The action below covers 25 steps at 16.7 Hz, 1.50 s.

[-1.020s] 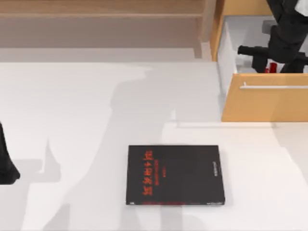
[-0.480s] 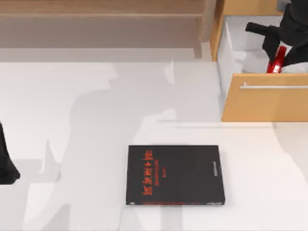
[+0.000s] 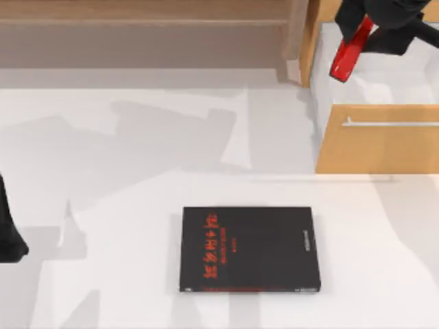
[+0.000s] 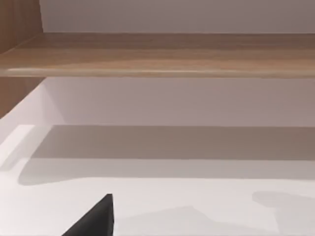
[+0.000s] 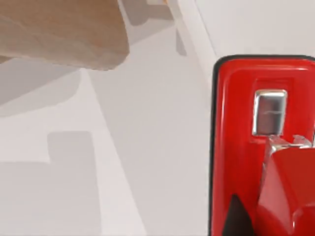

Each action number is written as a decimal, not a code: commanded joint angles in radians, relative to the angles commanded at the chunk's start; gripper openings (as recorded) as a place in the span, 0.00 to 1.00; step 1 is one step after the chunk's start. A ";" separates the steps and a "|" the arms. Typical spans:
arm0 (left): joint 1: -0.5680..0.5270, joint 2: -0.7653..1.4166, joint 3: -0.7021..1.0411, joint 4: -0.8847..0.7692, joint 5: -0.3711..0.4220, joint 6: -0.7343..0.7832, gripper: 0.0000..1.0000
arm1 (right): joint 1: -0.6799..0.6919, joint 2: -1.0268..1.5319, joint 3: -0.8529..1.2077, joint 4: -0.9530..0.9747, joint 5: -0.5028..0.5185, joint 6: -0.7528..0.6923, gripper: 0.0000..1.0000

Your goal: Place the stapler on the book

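Top view: right gripper (image 3: 367, 20) up at the far right, above the open drawer (image 3: 377, 140), clamped on the stapler (image 3: 345, 55). Stapler lifted clear, tilted, red nose hanging down toward the left over the drawer's white inside. Book (image 3: 250, 249) flat on the white table (image 3: 123, 205), near the front edge, about midway, well apart from the stapler, red characters along its left part. Left arm (image 3: 8, 236) parked at the table's left edge; grip cannot be told.

Left wrist view: dark fingertip (image 4: 96, 221) low in the picture, over white table (image 4: 197, 206), with a wooden shelf (image 4: 157, 54) running across beyond.

Right wrist view: stapler (image 5: 246, 162) close up, glossy red with a metal plate, held above pale surfaces.
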 joint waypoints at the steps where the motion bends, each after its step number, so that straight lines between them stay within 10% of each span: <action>1: 0.000 0.000 0.000 0.000 0.000 0.000 1.00 | 0.035 -0.021 -0.015 0.011 -0.001 0.022 0.00; 13: 0.000 0.000 0.000 0.000 0.000 0.000 1.00 | 0.469 -0.040 -0.315 0.020 0.055 0.108 0.00; 25: 0.000 0.000 0.000 0.000 0.000 0.000 1.00 | 0.517 -0.013 -0.408 0.031 0.072 0.099 0.00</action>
